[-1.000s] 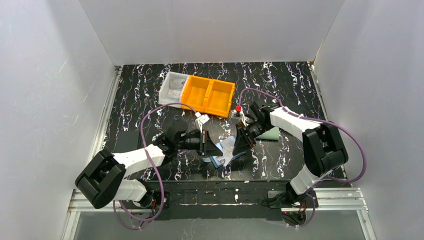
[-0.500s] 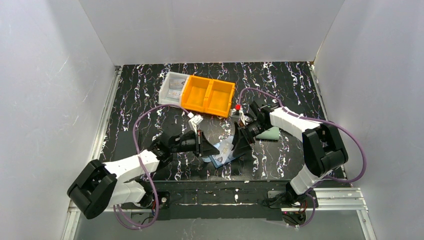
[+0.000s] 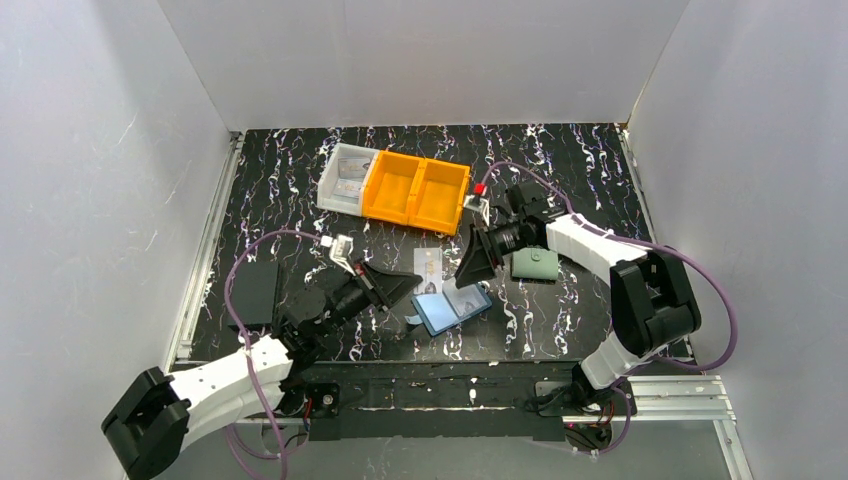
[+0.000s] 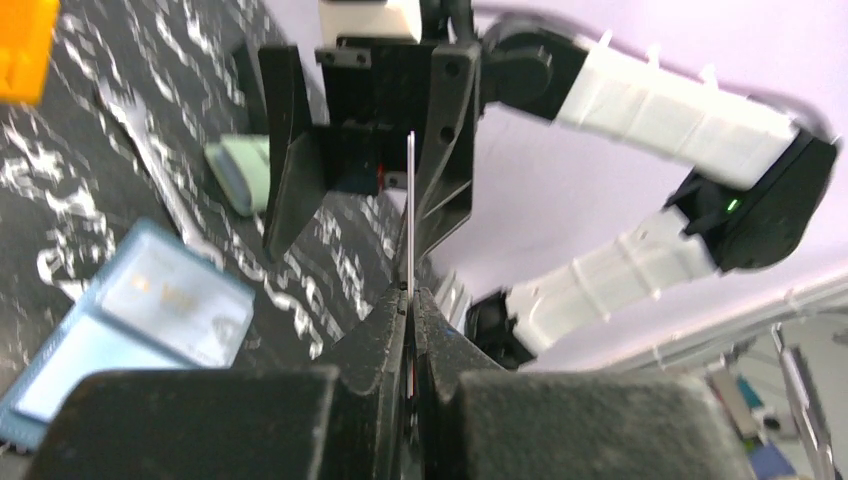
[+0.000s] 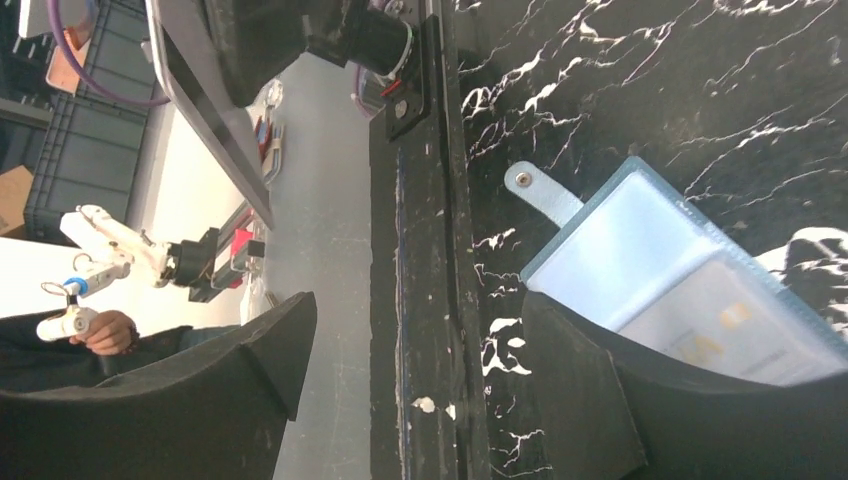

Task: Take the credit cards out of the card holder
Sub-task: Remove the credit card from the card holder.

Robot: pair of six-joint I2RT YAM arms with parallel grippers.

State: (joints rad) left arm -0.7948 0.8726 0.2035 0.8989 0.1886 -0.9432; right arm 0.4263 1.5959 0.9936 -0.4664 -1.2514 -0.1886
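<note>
The blue card holder (image 3: pixel 452 308) lies unfolded on the table, its pale inside facing up. One pale credit card (image 5: pixel 722 325) sits in a clear pocket, and the snap flap (image 5: pixel 540 192) sticks out. My left gripper (image 3: pixel 411 285) is shut on another credit card (image 4: pixel 410 210), held up just behind the holder. My right gripper (image 3: pixel 474 263) hangs open just behind the holder, nothing between its fingers (image 5: pixel 585 385).
An orange two-compartment bin (image 3: pixel 416 190) and a clear bin (image 3: pixel 342 176) with papers stand at the back. A grey-green snap wallet (image 3: pixel 536 264) lies beside the right gripper. A black flat object (image 3: pixel 256 290) sits at the left. The table's near edge (image 5: pixel 420 250) runs close to the holder.
The right gripper opened, let go of the holder and drew back. The holder dropped flat and open on the table. The left arm pulled away to the near left, still shut on a card.
</note>
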